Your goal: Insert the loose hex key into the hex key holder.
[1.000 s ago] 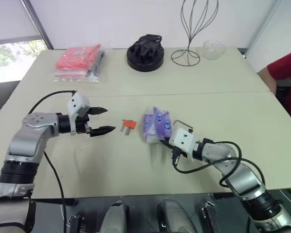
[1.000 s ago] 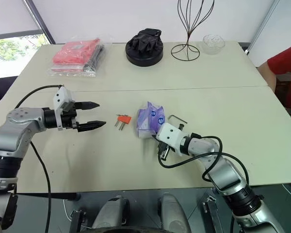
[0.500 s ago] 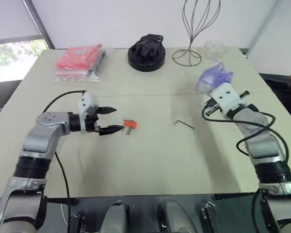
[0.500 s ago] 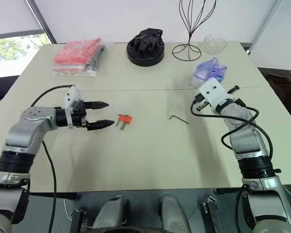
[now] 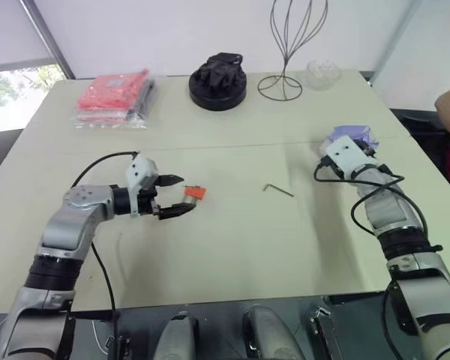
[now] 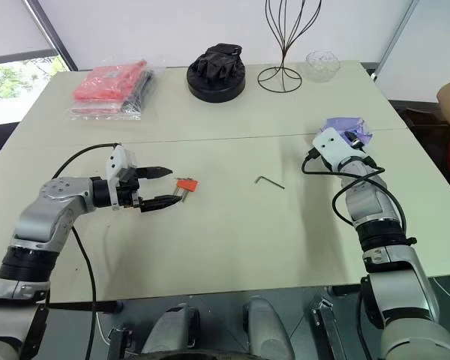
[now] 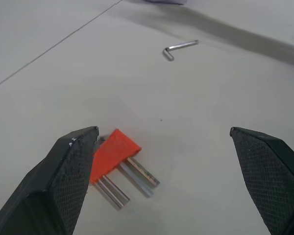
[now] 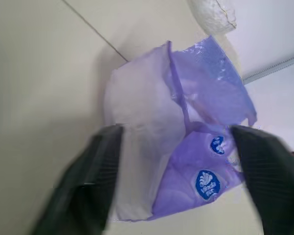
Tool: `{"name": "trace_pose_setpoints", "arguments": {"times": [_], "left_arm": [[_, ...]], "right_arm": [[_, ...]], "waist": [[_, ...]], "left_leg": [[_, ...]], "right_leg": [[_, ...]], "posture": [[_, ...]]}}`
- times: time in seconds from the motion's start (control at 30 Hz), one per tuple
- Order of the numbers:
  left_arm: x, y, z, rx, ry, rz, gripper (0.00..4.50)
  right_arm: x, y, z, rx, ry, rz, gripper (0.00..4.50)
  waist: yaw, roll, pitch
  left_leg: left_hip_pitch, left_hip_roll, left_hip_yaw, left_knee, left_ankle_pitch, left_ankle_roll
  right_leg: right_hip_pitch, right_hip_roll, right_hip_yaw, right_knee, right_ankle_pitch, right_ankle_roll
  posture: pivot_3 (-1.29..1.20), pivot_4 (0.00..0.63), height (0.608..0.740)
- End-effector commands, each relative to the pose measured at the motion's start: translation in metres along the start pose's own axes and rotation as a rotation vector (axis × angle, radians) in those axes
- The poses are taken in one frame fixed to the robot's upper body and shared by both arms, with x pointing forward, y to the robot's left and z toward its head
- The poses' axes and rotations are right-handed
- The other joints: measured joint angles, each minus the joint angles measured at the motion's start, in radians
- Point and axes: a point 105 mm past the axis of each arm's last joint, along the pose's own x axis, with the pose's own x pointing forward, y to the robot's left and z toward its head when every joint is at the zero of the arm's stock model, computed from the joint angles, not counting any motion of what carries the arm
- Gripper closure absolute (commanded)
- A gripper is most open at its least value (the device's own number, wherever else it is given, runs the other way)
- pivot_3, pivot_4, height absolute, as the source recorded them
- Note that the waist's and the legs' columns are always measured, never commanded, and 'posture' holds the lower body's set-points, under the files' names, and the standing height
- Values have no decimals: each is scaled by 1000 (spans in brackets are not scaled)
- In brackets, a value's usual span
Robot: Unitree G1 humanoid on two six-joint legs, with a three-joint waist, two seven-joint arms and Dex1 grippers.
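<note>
1. Hex key, the loose one (image 5: 278,190), lies flat on the bench (image 5: 232,247), near the middle. Nothing touches it. No hand holds it yet.

2. The hex key holder (image 5: 194,193) is the little orange-red block with grey keys sticking out. It lies on the bench at about 9 o'clock from the loose hex key, well apart from it.

3. The left hand (image 5: 172,196) is just beside the holder, on its 9 o'clock side. Its two black fingers (image 7: 71,169) are spread apart. In the left wrist view the block sits close by one finger, inside the gap. It is not clamped yet.

4. The right hand (image 8: 174,186) is far over at 3 o'clock from the loose key. Its fingers are apart too. A purple-white pouch (image 6: 349,129) lies right in front of it. I think the pouch is let go, but I cannot be sure it is not touching.

5. So the job is just at the start. Still to do: grab the holder, pick up the loose key, and push the key into the holder.
</note>
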Motion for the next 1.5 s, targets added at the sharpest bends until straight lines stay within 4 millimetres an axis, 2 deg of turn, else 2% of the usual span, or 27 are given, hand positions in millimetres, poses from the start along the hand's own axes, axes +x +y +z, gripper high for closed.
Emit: {"name": "trace_pose_setpoints", "arguments": {"times": [0.03, 0.27, 0.33, 0.4, 0.47, 0.5, 0.57, 0.63, 0.73, 0.8, 0.87, 1.0, 1.13, 1.23, 1.5], "left_arm": [[-7, 3, 13, 40, -28, 27, 0], [-11, 9, 14, 44, -21, 44, 0], [-13, 13, 14, 39, -22, 60, 0], [-16, 20, 15, 17, -33, 90, 0], [-24, 28, 18, -3, -39, 117, 0], [-28, 30, 20, -12, -43, 121, 0], [-39, 35, 27, -28, -44, 132, 0], [-52, 38, 28, -3, -1, 133, 0], [-67, 38, 26, 52, 84, 121, 0], [-75, 38, 25, 70, 127, 110, 0], [-79, 37, 24, 80, 148, 106, 0], [-82, 34, 18, 87, 167, 111, 0], [-77, 26, 14, 77, 147, 112, 0], [-74, 21, 11, 67, 136, 119, 0], [-71, 13, 7, 41, 113, 142, 0]], "right_arm": [[-3, -21, 9, -7, -20, -50, 52], [-31, -25, 21, -72, -88, -20, 52], [-44, -28, 36, -58, -167, -26, 52], [-62, -28, 65, 59, -323, 26, 52], [-83, -14, 104, 183, -526, 169, 52], [-90, -8, 115, 221, -587, 235, 52], [-100, 12, 131, 305, -652, 388, 52], [-103, 42, 140, 371, -651, 569, 52], [-104, 88, 148, 378, -642, 781, 52], [-97, 113, 156, 387, -638, 858, 52], [-88, 129, 163, 398, -635, 895, 52], [-75, 152, 171, 385, -626, 953, 52], [-74, 178, 182, 359, -632, 1044, 52], [-73, 193, 180, 320, -620, 1083, 52], [-69, 216, 178, 284, -598, 1100, 52]], "waist": [[0, 0, 0], [1, 0, 0], [1, 0, 0], [-1, 0, 0], [-5, 0, 0], [-6, 0, 0], [-5, 0, 0], [-4, 0, 0], [0, 0, 0], [1, 0, 0], [-1, 0, 1], [0, 0, 1], [-3, 0, 1], [-3, 0, 1], [-5, 0, 0]], "left_leg": [[0, 0, 0, 0, 0, 0], [0, 0, 0, 0, 0, 0], [0, 0, 0, 0, 0, 0], [0, 0, -1, 0, 0, 0], [0, 0, 0, 0, 0, 0], [1, 1, 0, 0, 0, 0], [1, 1, -2, 0, 0, 0], [0, 1, -2, 0, 0, 0], [1, 0, -2, 0, 0, 0], [0, 0, -2, 0, 0, 0], [0, 0, -1, 0, 0, 0], [0, 0, -2, 0, 0, 0], [0, 1, -2, 0, 0, 0], [0, 1, -2, 0, 0, 0], [0, 1, -2, 0, 0, 0]], "right_leg": [[0, 0, 0, 0, 0, 0], [0, 0, 0, 0, 0, 0], [0, 0, 0, 0, 0, 0], [0, 0, 0, 0, 0, 0], [0, 1, 0, 0, 0, 0], [0, 2, 0, 0, 0, 0], [0, 2, 0, 1, 0, 0], [0, 2, -1, 1, 0, 0], [0, 1, -1, 0, 0, 0], [0, 1, -2, 0, 0, 0], [0, 1, -2, 0, 0, 0], [0, 1, -2, 0, 0, 0], [0, 1, -2, 0, 0, 0], [0, 1, -2, 1, 0, 0], [0, 0, -2, 1, 0, 0]], "posture": [[0, 150, 740], [0, 150, 740], [0, 150, 740], [0, 150, 740], [0, 150, 740], [0, 150, 740], [0, 150, 740], [0, 150, 740], [0, 150, 740], [0, 150, 740], [0, 150, 740], [0, 150, 740], [0, 150, 740], [0, 150, 740], [0, 150, 740]]}}
